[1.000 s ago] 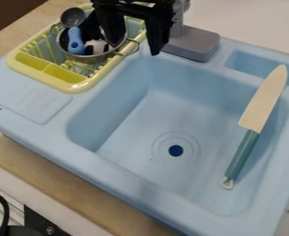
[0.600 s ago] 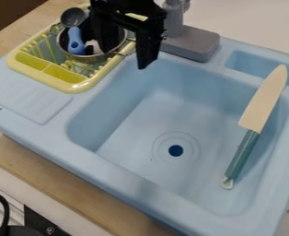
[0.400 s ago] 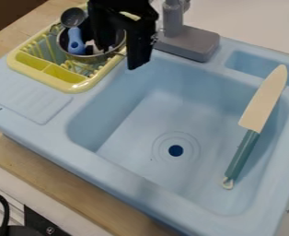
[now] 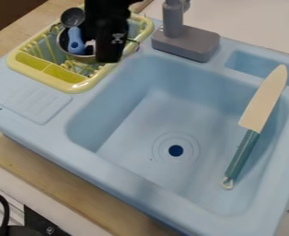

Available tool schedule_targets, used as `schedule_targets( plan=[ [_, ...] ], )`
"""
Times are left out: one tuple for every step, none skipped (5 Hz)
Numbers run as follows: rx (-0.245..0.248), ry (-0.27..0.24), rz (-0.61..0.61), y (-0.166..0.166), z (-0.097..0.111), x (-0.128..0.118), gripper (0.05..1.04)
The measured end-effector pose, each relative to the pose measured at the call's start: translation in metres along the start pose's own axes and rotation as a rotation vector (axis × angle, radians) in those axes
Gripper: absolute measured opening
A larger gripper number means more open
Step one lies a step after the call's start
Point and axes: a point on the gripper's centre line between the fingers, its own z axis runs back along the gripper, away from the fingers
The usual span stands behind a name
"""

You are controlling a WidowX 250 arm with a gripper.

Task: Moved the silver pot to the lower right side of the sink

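The count is showing 1 sink (image 4: 135,179), 1 drain hole (image 4: 176,150), 1 faucet (image 4: 187,42), 1 knife (image 4: 261,108) and 1 dish rack (image 4: 80,86). 1 silver pot (image 4: 82,58) is also being tallied, along with 1 round-headed utensil (image 4: 72,17) and 1 blue handle (image 4: 76,40).

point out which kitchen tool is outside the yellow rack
The teal-handled knife, on the right of the sink; the blue-handled tool and dark round-headed one are in the rack.

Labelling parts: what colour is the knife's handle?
Teal; clearest in the camera view.
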Motion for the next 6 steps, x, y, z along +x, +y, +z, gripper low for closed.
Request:
schedule_targets(
  plan=[
    [0.03, 0.02, -0.246, 0.01, -0.001, -0.007, 0.992],
    [0.07, 0.015, -0.447, 0.016, -0.01, -0.007, 0.992],
    [0.121, -0.006, -0.496, 0.015, -0.014, -0.007, 0.992],
    [0.156, -0.023, -0.52, 0.017, -0.015, -0.008, 0.992],
    [0.184, -0.036, -0.508, 0.019, -0.018, -0.013, 0.992],
    [0.193, -0.045, -0.496, 0.023, -0.017, -0.017, 0.992]
  ],
)
